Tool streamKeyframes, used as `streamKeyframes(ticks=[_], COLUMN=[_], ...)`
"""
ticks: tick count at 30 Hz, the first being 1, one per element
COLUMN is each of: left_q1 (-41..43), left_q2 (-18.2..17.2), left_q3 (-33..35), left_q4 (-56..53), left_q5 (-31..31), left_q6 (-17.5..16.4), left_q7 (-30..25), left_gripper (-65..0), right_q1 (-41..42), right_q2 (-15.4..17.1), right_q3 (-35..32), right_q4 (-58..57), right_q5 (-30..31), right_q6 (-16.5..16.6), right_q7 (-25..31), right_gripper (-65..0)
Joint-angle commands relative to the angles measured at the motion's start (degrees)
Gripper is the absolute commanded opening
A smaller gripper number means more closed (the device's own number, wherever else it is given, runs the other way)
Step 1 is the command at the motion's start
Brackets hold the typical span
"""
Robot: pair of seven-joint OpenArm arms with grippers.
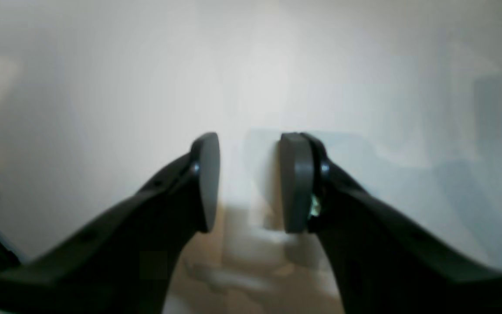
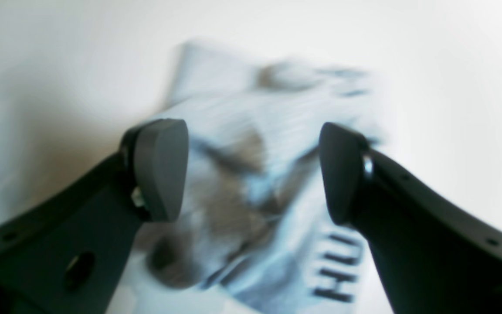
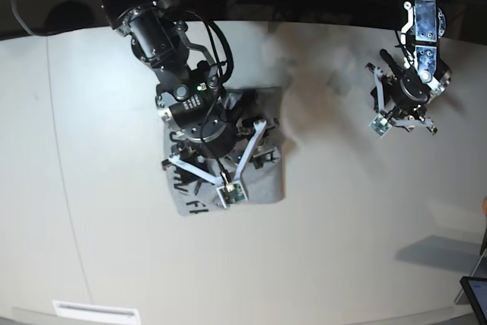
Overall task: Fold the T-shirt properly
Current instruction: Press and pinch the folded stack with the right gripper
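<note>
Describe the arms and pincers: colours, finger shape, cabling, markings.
Both arms are black, jointed, with black cables looped along the links. The right pincer has black curved fingers tipped with grey rounded pads; white struts frame it in the base view. The left pincer matches: black fingers, grey oval pads. A green light shows on the right arm.

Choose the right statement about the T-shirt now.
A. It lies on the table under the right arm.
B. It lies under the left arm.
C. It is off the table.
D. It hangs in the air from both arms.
A: in the base view the T-shirt lies on the table beneath the right gripper, while the left gripper is far aside over bare table.
</note>
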Motion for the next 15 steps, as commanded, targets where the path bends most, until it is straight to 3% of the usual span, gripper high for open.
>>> streamKeyframes(ticks=[1, 7, 15], left_q1=[0.20, 0.29, 0.38], left_q2=[-0.60, -0.60, -0.60], left_q3=[-0.06, 0.02, 0.02], left_q4=[0.10, -0.08, 0.01], left_q5=[0.54, 0.54, 0.54], left_q6=[-0.69, -0.69, -0.69], left_q7=[1.34, 1.34, 1.34], left_gripper=[-41.7, -41.7, -41.7], right_q1=[1.46, 1.72, 2.07], right_q2=[-0.32, -0.23, -0.23], right_q3=[0.36, 0.36, 0.36], right_q4=[0.89, -1.92, -8.25], right_q5=[-0.79, -0.88, -0.88], right_q6=[-0.24, -0.24, -0.24], right_q7=[1.57, 1.84, 6.58], right_gripper=[-20.2, -20.2, -20.2])
